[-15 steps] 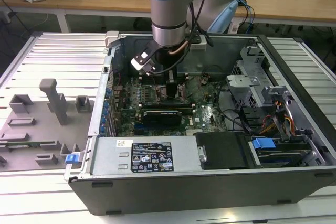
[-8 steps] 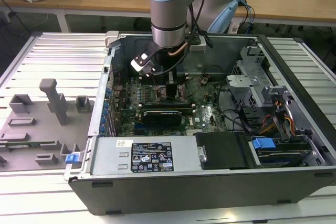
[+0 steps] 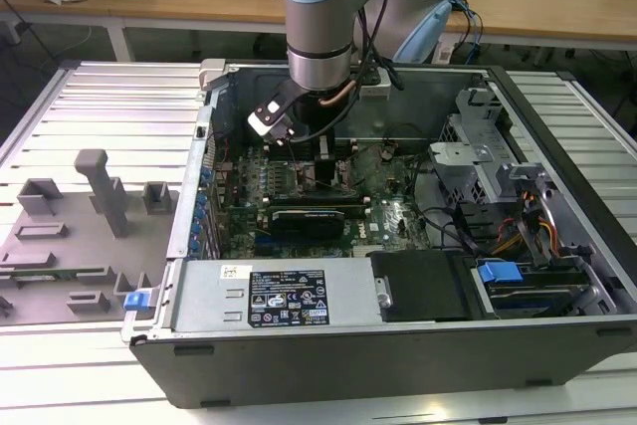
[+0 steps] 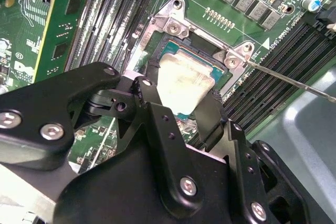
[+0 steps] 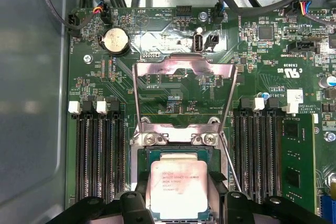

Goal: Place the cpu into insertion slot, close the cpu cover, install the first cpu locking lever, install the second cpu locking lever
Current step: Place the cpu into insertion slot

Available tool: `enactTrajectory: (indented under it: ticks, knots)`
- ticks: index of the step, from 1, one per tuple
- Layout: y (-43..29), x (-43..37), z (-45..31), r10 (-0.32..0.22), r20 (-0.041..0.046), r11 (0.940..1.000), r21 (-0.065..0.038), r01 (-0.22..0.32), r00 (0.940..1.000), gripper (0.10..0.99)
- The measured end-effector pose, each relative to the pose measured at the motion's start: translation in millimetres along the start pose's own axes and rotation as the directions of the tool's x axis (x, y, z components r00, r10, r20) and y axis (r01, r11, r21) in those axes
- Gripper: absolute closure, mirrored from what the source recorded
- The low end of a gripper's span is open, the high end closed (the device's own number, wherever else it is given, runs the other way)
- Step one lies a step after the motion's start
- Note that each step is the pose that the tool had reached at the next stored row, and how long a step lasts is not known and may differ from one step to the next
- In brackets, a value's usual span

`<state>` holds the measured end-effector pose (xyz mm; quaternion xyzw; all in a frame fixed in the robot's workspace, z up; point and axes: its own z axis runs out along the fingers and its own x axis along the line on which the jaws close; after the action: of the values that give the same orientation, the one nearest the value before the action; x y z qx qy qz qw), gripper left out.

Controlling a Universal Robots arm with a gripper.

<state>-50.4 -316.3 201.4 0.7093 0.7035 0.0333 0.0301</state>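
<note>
The end effector (image 4: pixel 181 95) is closed on the cpu (image 4: pixel 184 80). Its two black fingers (image 5: pixel 218 182) press against opposite edges of the chip, so the pale metal top lies bare between them. The cpu is level and directly over the socket (image 4: pixel 207 45) on the motherboard (image 5: pixel 168 24). A strip of its green board shows at one edge in the second wrist view. Whether it is fully seated cannot be told.

The cpu cover (image 5: pixel 184 69), a silvery frame with an open middle, is swung up and back on its hinge at the far side of the socket, leaving the socket uncovered. Board parts show through its opening. A thin wire locking lever (image 4: pixel 294 81) slants away from one corner of the socket and crosses the neighbouring memory slots (image 5: pixel 97 156). A second wire lever (image 5: pixel 135 103) runs along the other side of the raised cover. Banks of dark memory slots flank the socket on both sides, and a round coin battery (image 5: pixel 115 40) sits on the board beyond the cover.

In the exterior view the arm (image 3: pixel 318 37) reaches straight down into an open computer case (image 3: pixel 398 335), which lies on its side on a slatted metal surface (image 3: pixel 119 97). A grey fixture tray (image 3: pixel 60 246) with upright blocks rests on that surface at the exterior view's left, just beside the case. Wooden desks stand at the far side of the scene.
</note>
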Motion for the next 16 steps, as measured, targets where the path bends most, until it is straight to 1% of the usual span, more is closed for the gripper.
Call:
enactTrajectory:
  ticks: [6, 13, 14, 15, 16]
  knots:
    - [0.2, 0.0, -0.3, 0.0, 0.0016, 1.0, 0.0, 0.0, 1.0, 0.561]
    - [0.4, 0.0, -0.1, 0.0, 0.0014, 1.0, 0.0, 0.0, 1.0, 0.561]
    - [0.4, 0.0, -0.1, 0.0, 0.0013, 1.0, 0.0, 0.0, 1.0, 0.553]
    - [0.4, 0.0, -0.1, 0.0, 0.0013, 1.0, 0.0, 0.0, 1.0, 0.486]
    - [0.4, 0.0, -0.1, 0.0, 0.0013, 1.0, 0.0, 0.0, 1.0, 0.486]
